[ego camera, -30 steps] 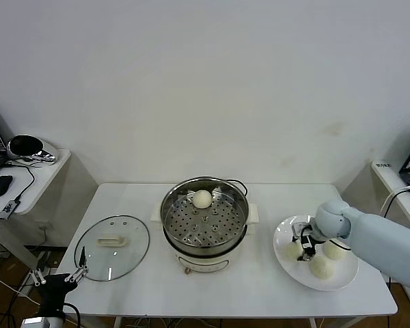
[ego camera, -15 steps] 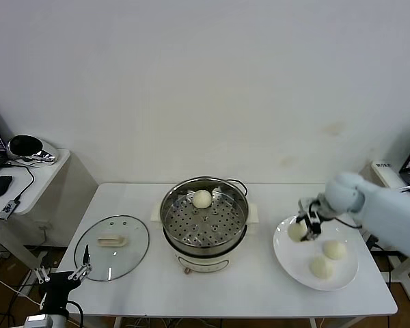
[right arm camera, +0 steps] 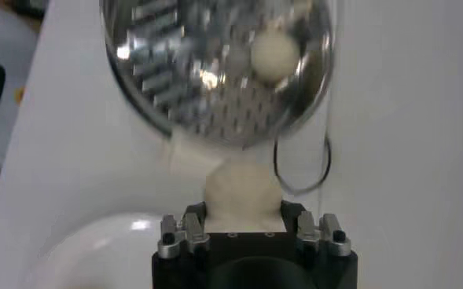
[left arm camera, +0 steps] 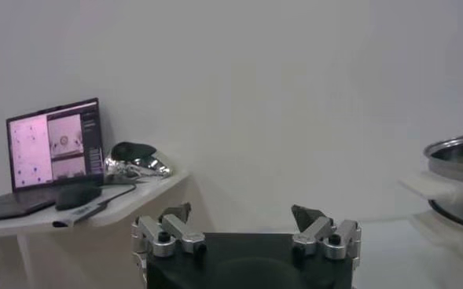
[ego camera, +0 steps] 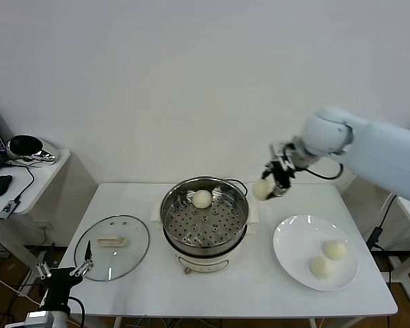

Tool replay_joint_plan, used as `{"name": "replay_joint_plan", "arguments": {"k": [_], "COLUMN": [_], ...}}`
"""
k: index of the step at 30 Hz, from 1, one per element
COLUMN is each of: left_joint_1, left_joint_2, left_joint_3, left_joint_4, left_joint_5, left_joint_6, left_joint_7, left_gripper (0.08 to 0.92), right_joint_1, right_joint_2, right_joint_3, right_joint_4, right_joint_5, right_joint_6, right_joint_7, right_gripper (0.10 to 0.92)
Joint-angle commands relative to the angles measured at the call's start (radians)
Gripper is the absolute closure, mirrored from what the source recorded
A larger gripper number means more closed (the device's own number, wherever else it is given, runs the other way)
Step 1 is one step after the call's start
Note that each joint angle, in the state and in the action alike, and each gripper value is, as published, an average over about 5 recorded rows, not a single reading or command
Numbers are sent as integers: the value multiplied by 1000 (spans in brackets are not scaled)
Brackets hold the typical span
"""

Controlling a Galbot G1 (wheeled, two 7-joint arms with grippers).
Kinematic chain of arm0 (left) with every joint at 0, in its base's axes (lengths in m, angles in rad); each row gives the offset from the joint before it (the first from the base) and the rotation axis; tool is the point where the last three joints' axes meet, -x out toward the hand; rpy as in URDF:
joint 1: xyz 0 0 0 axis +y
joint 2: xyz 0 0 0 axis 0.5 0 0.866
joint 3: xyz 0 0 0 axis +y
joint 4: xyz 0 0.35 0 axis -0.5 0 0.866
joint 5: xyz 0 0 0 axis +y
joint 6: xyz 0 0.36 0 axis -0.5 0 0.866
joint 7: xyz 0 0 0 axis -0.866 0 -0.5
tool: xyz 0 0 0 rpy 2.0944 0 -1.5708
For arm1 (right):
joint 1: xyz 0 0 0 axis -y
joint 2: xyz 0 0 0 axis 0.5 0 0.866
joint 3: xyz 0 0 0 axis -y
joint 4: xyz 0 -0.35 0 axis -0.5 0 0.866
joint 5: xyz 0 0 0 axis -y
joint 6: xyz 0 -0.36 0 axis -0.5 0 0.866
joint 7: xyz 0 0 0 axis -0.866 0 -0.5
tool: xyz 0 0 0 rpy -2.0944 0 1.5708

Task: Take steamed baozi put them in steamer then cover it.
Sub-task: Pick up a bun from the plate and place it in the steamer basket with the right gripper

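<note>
My right gripper [ego camera: 269, 184] is shut on a cream-white steamed baozi [ego camera: 262, 189], held in the air just right of the steamer [ego camera: 205, 220]. From the right wrist, that baozi [right arm camera: 243, 192] sits squeezed between the jaws of the right gripper [right arm camera: 244, 218], with the steamer [right arm camera: 215, 71] farther off. One baozi [ego camera: 202, 199] lies on the perforated tray at the back of the steamer. Two more baozi [ego camera: 334, 249] [ego camera: 320, 267] rest on the white plate [ego camera: 297, 239]. The glass cover [ego camera: 112, 247] lies flat on the table at the left. My left gripper [ego camera: 63, 277] is parked open at the table's front left corner.
A black power cord [ego camera: 238, 183] runs behind the steamer. A side table [ego camera: 24, 174] with a mouse and headset stands at the far left. In the left wrist view a lit laptop [left arm camera: 54, 145] sits on that side table.
My right gripper has lifted a baozi off the plate and carried it up and left, to beside the steamer. Two baozi stay on the plate. The left arm has barely moved.
</note>
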Motion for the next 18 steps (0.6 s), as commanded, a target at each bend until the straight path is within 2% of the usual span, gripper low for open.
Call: {"name": "replay_joint_plan", "arguments": {"k": [1, 7, 18], "left_joint_1": [2, 3, 4], "left_joint_2": [1, 3, -10], "left_joint_3": [-21, -34, -23], "left_joint_4": [0, -4, -6], "left_joint_5": [-4, -10, -9], "left_joint_6": [-2, -3, -11], "left_joint_7": [0, 2, 1], "left_gripper": [177, 177, 177], "right_joint_1": [18, -73, -163], "right_joint_2": [433, 536, 594], "right_joint_3": [-82, -82, -86], "right_joint_4": [-152, -235, -322], "right_joint_5": [222, 225, 212], "right_joint_6": [-137, -194, -232], "right_joint_7": [110, 146, 167], "right_gripper": [419, 414, 414]}}
